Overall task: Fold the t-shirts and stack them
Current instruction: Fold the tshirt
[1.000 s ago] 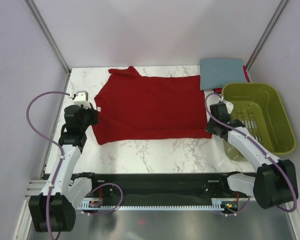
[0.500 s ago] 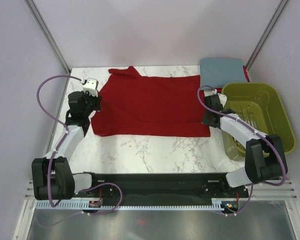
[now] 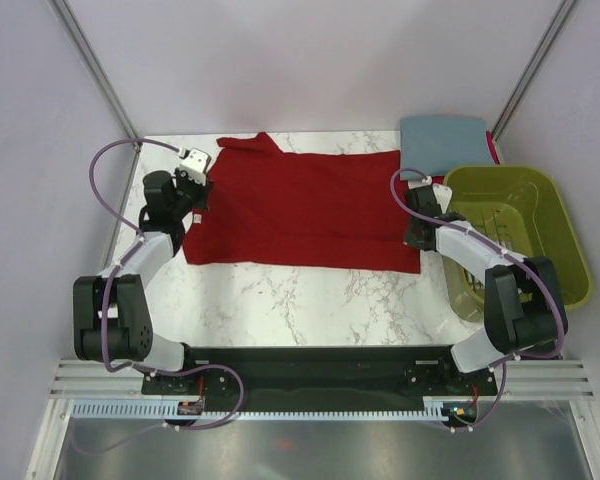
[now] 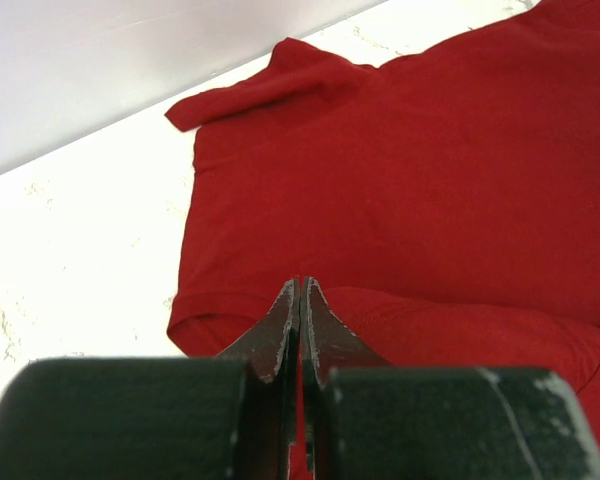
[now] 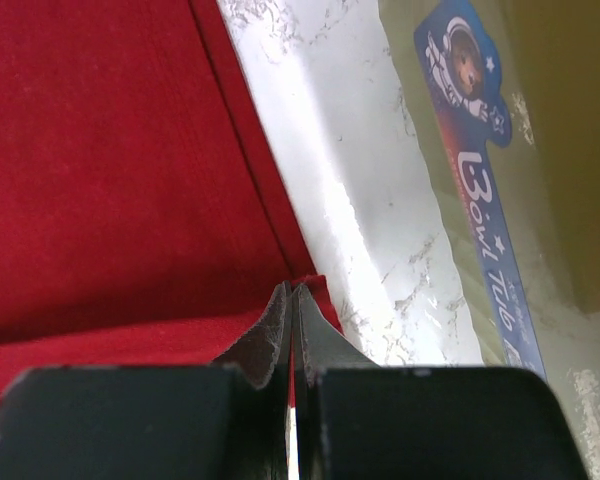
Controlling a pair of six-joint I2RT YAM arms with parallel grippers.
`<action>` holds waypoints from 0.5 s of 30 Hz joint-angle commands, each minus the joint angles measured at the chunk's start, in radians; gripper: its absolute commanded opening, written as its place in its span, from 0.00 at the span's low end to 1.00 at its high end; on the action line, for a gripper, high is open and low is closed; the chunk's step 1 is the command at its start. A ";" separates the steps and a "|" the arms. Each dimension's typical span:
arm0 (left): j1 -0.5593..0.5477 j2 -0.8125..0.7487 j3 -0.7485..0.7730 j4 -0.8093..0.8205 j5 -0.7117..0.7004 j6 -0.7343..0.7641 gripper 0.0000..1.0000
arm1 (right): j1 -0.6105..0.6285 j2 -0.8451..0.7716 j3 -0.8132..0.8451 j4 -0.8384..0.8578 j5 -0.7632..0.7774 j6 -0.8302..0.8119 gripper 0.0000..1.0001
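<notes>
The dark red t-shirt (image 3: 300, 205) lies spread across the marble table, its near long edge folded over toward the far side. My left gripper (image 3: 192, 205) is shut on the shirt's near left edge, with red cloth between the jaws in the left wrist view (image 4: 301, 285). My right gripper (image 3: 412, 232) is shut on the near right corner, seen in the right wrist view (image 5: 292, 290). The slate blue-grey t-shirt (image 3: 442, 143) lies folded at the far right corner. The red shirt fills part of the left wrist view (image 4: 420, 190) and the right wrist view (image 5: 110, 170).
The olive-green basket (image 3: 520, 235) stands at the right edge, just right of my right arm; its labelled wall shows in the right wrist view (image 5: 480, 180). Bare marble (image 3: 310, 305) lies between the shirt and the arm bases. Walls enclose the far side.
Both grippers have moved away from me, carrying the shirt's near edge up and over toward the far side. The visible red area has become shorter front to back.
</notes>
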 commanded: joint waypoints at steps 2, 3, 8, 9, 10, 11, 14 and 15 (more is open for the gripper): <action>-0.001 0.038 0.060 0.073 0.036 0.097 0.02 | 0.000 0.013 0.053 0.037 0.056 -0.020 0.00; -0.001 0.049 0.063 0.073 0.030 0.103 0.02 | -0.002 0.016 0.058 0.035 0.058 -0.023 0.00; -0.001 0.070 0.077 0.072 0.026 0.117 0.02 | -0.002 0.032 0.090 0.035 0.047 -0.030 0.00; 0.000 0.070 0.077 0.072 0.029 0.125 0.02 | -0.001 0.035 0.093 0.038 0.049 -0.031 0.00; -0.001 0.070 0.075 0.069 0.021 0.126 0.02 | 0.000 0.041 0.099 0.041 0.049 -0.033 0.00; -0.001 0.070 0.074 0.066 0.012 0.128 0.02 | 0.000 0.047 0.102 0.041 0.050 -0.039 0.00; -0.003 0.073 0.071 0.061 -0.040 0.145 0.02 | -0.002 0.079 0.117 0.043 0.061 -0.048 0.00; -0.001 0.075 0.071 0.060 -0.053 0.154 0.02 | -0.001 0.088 0.122 0.041 0.061 -0.053 0.00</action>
